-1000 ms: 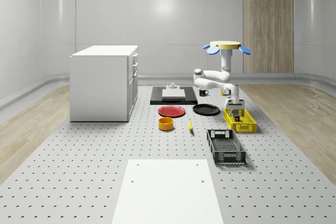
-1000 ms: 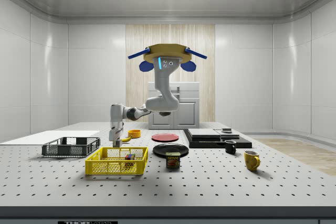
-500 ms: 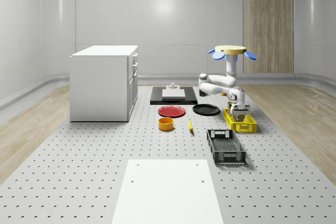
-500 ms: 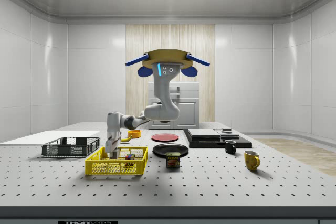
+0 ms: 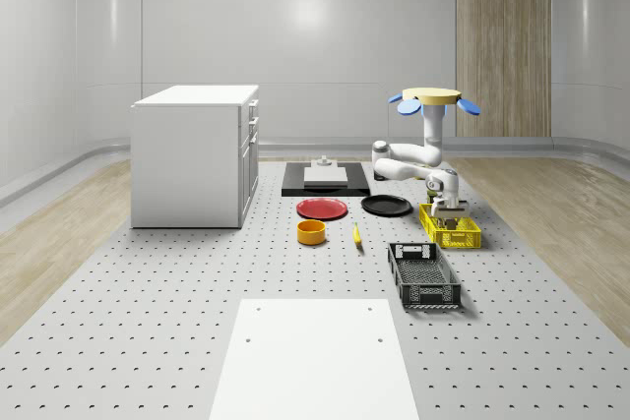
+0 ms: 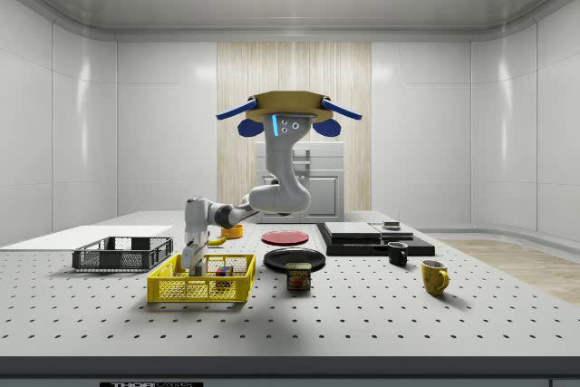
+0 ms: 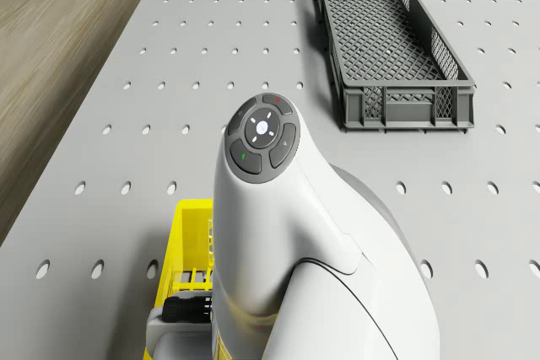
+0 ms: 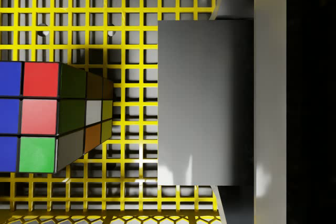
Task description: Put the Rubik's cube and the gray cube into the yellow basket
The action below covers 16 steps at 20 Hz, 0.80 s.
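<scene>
whole-scene view: the drone (image 5: 431,97) hovers beside the yellow basket (image 5: 450,227), arm reaching down into it. side view: the gripper (image 6: 193,263) sits low inside. wrist view: the gray cube (image 8: 202,103) is pinched between the fingers, over the basket floor, beside the rubik's cube (image 8: 50,116). lifting without releasing could drag it out.

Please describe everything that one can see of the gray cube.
The gray cube is plain, matte and unmarked, with sharp edges. It sits squarely inside the yellow basket, over the mesh floor, beside the Rubik's cube but apart from it. A pincer finger lies along one of its sides. Whether it rests on the floor cannot be told.
</scene>
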Available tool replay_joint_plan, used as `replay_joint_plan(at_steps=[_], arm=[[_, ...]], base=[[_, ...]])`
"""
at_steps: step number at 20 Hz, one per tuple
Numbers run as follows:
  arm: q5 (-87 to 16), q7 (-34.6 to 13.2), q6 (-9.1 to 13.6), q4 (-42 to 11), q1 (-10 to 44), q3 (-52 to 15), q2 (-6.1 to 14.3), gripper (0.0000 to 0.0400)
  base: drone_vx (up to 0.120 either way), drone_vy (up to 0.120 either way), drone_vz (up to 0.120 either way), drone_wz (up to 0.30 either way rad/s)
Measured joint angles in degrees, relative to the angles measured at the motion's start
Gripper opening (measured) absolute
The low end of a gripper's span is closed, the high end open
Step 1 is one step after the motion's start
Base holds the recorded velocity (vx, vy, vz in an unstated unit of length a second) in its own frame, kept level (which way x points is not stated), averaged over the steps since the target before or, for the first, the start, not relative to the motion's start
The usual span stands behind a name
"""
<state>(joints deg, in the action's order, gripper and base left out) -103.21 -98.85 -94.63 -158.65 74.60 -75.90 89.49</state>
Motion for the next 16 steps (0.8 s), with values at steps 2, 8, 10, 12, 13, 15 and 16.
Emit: replay_joint_plan(at_steps=[2, 8, 10, 12, 13, 15, 16], arm=[[-0.2, 0.0, -0.1, 0.1, 0.0, 0.2, 0.0, 0.0250], [-2.9, -0.1, -1.3, 0.9, 0.6, 3.2, 0.0, 0.0262], [-3.4, -0.1, -1.5, 1.0, 0.7, 3.7, -0.1, 0.0316], [-3.1, -0.1, -1.3, 0.9, 0.6, 3.4, -0.1, 0.0349], [-2.8, 0.0, -1.2, 0.8, 0.5, 3.0, -0.1, 0.0361], [-1.8, 0.0, -0.7, 0.5, 0.3, 1.9, -0.1, 0.0376], [-1.2, 0.0, -0.5, 0.3, 0.2, 1.3, -0.1, 0.0381]], base=[[0.000, 0.000, 0.000, 0.000], [0.000, 0.000, 0.000, 0.000], [0.000, 0.000, 0.000, 0.000], [0.000, 0.000, 0.000, 0.000], [0.000, 0.000, 0.000, 0.000], [0.000, 0.000, 0.000, 0.000], [0.000, 0.000, 0.000, 0.000]])
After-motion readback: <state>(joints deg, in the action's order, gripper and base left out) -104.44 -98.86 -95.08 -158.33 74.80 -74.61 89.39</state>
